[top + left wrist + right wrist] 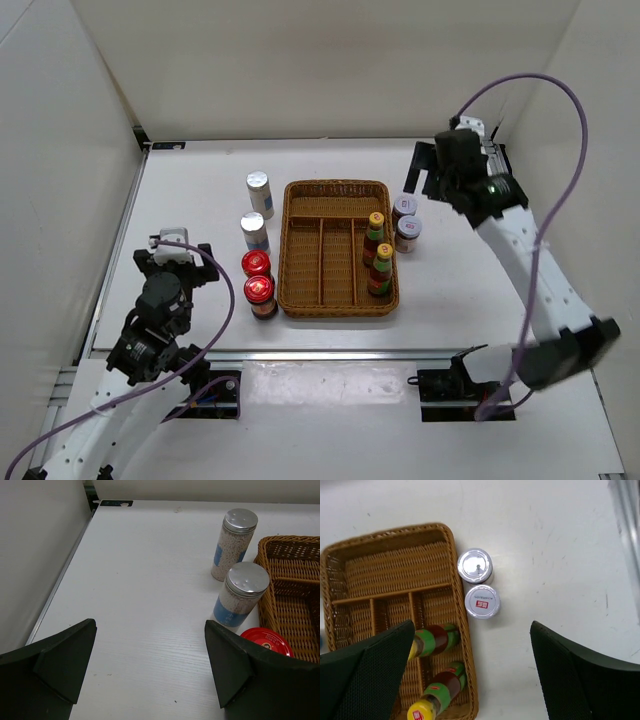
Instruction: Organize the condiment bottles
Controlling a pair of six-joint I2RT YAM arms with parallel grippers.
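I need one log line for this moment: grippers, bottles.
left gripper open, empty | right gripper open, empty | sauce bottles in tray | shakers and red-lidded jars left of tray | grey-lidded jars right of tray

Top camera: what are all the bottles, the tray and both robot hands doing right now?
wicker tray: only its right slot is filled
sauce bottles: standing in that right slot
shakers: standing left of the wicker tray
red-lidded jars: standing left of it
grey-lidded jars: standing right of it
left gripper: open, empty
right gripper: open, empty
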